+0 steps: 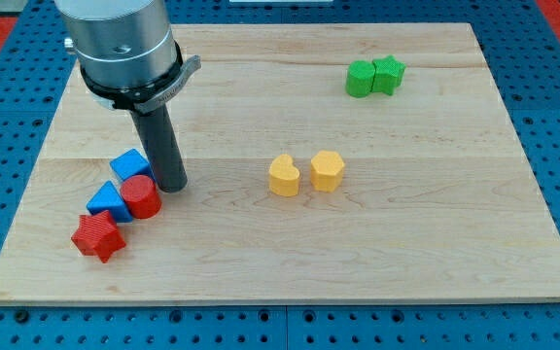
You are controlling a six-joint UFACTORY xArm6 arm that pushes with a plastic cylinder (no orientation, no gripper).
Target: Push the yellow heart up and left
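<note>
The yellow heart [283, 176] lies near the middle of the wooden board [377, 253]. A yellow hexagonal block [327, 170] sits just to its right, a small gap between them. My tip [171, 186] rests on the board far to the heart's left, touching or nearly touching the red round block [142, 196] and close to a blue block [130, 165].
A second blue block [108, 200] and a red star [98, 236] lie at the lower left of the cluster by my tip. Two green blocks [361, 79] [389, 73] sit together at the view's top right. The arm's grey body [124, 44] hangs over the top left.
</note>
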